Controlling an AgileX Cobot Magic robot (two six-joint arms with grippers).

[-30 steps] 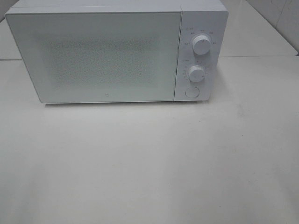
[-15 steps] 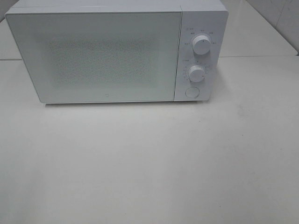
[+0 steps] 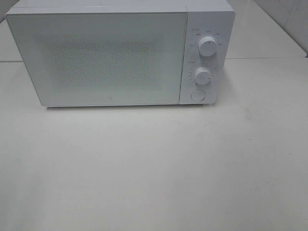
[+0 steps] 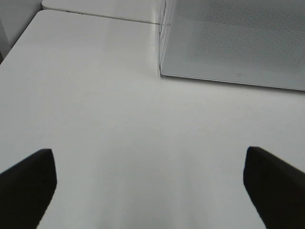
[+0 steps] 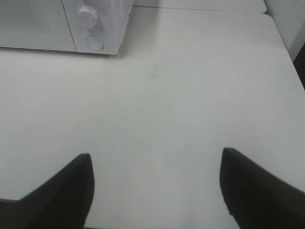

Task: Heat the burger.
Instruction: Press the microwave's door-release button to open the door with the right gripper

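The burger is out of view in every frame. A white microwave [image 3: 120, 53] stands at the back of the white table [image 3: 154, 163] with its door [image 3: 98, 57] shut; two knobs [image 3: 207, 45] and a round button [image 3: 197, 95] sit on its right panel. Neither arm shows in the high view. In the left wrist view my left gripper [image 4: 150, 186] is open over bare table, its dark fingertips [image 4: 26, 183] far apart, facing the microwave's lower left corner [image 4: 164, 71]. In the right wrist view my right gripper [image 5: 157, 188] is open too, nothing between its fingers [image 5: 71, 183], with the microwave's panel [image 5: 93, 24] ahead.
The table's left edge [image 4: 19, 43] and right edge [image 5: 281, 43] show in the wrist views. A seam between table sections [image 3: 264, 58] runs behind the microwave. A tiled wall [image 3: 288, 19] stands at the back right.
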